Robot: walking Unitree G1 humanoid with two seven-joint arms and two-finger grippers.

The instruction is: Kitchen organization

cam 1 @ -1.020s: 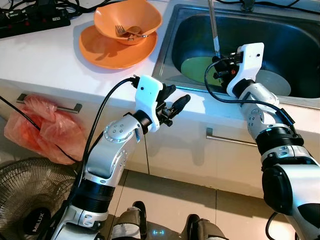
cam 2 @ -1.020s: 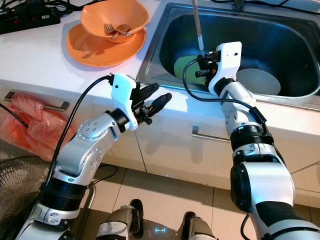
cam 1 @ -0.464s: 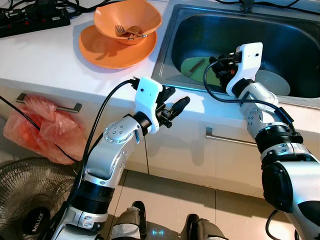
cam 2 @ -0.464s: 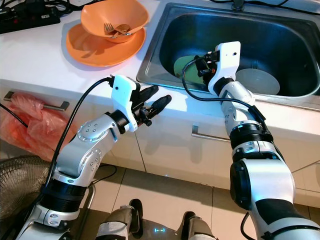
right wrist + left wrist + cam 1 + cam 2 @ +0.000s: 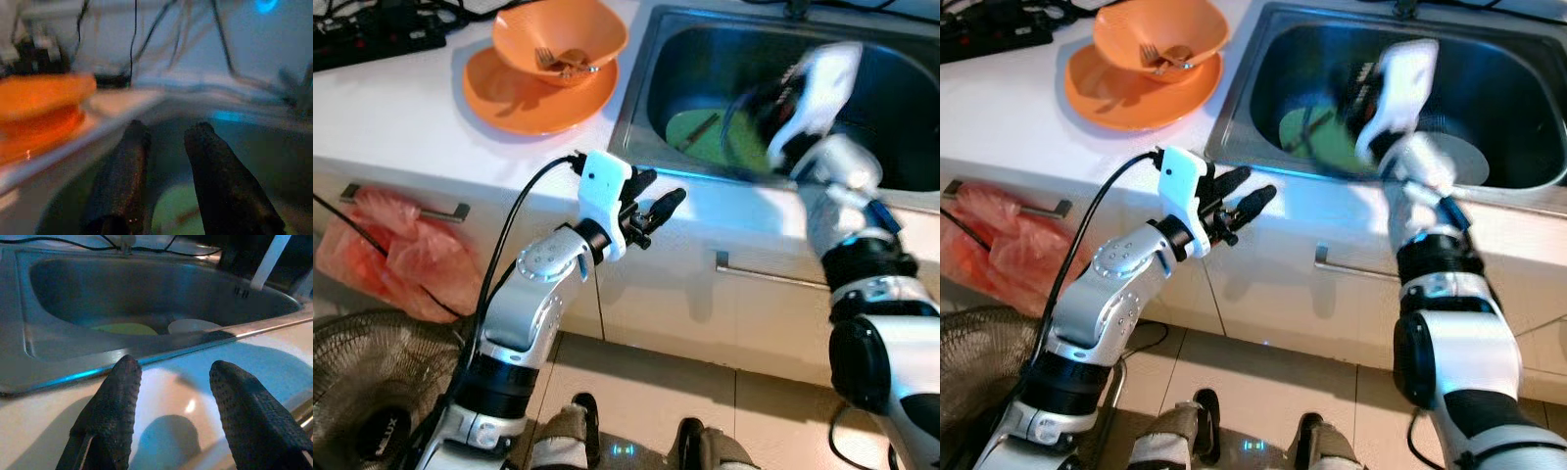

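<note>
Your right gripper [image 5: 164,171] hangs blurred above the sink [image 5: 641,93], fingers parted and empty; the left gripper [image 5: 651,208] waits open at the counter [image 5: 401,113] edge; the green plate [image 5: 700,132] lies flat in the sink, probably rigid, slick, breakable; take its rim.

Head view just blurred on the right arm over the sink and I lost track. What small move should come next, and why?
Probably steady the right gripper over the sink. It is motion-blurred, its fingers apart and holding nothing, above the green plate with a utensil lying on it. The left gripper hovers open at the counter edge.
</note>
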